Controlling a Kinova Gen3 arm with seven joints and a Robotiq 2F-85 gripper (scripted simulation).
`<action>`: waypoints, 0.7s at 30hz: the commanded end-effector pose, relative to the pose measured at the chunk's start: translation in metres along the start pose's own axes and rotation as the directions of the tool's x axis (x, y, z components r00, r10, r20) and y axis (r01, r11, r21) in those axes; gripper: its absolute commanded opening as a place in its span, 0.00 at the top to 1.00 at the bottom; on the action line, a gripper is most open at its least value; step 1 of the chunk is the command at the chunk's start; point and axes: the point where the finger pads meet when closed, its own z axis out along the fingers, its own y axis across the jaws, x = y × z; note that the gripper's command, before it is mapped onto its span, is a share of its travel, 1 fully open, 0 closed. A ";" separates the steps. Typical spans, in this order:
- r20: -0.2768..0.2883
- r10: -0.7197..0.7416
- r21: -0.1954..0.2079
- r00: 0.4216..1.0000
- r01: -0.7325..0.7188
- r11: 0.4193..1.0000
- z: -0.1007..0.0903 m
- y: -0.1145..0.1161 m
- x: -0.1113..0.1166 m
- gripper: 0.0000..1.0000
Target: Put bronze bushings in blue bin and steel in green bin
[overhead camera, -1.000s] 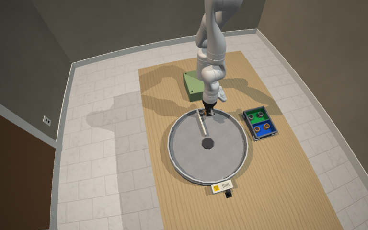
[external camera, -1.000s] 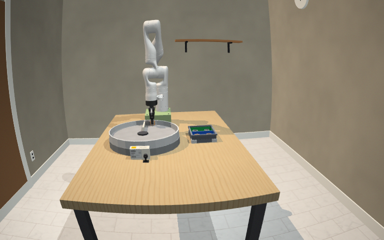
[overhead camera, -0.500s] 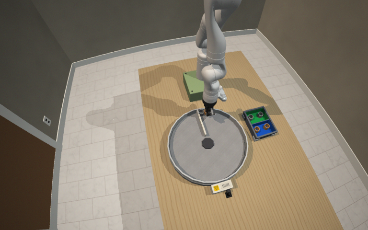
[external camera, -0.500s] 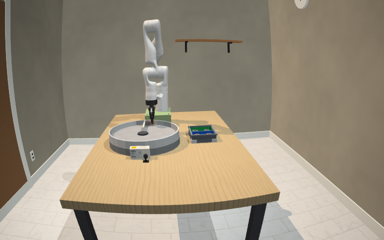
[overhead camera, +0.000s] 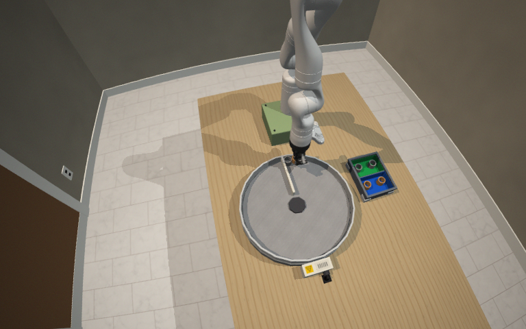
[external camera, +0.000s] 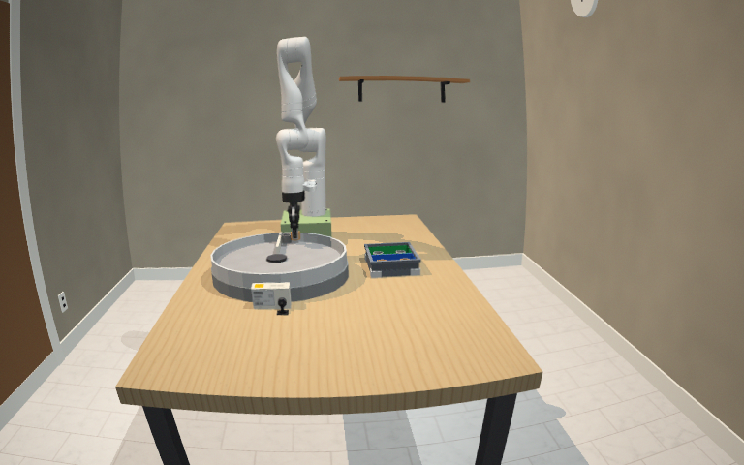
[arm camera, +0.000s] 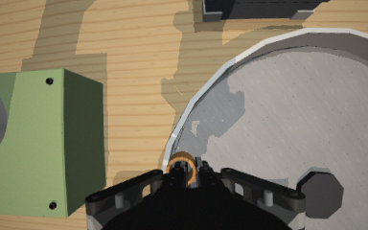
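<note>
Bronze, the ring-shaped bushing (overhead camera: 293, 158) (external camera: 299, 235) (arm camera: 180, 154) is pinched by its wall in my black two-finger gripper (overhead camera: 299, 160) (external camera: 294, 237) (arm camera: 191, 165), at the edge of the round grey turntable (overhead camera: 325, 216) (external camera: 312, 265) (arm camera: 297, 110). I judge this the pick; next, lift over the rim to the blue bin (overhead camera: 373, 190) (external camera: 390, 256) beside the turntable. Its white box (overhead camera: 317, 266) (external camera: 270, 295) bears an unreadable label.

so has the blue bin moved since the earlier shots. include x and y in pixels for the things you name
No, in the top view the blue bin (overhead camera: 374, 189) (external camera: 390, 256) keeps its place right of the turntable (overhead camera: 271, 221) (external camera: 312, 258) (arm camera: 287, 105).
</note>
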 end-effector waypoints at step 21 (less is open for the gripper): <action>0.001 0.002 -0.002 1.000 -0.002 1.000 -0.007 0.000 -0.001 1.00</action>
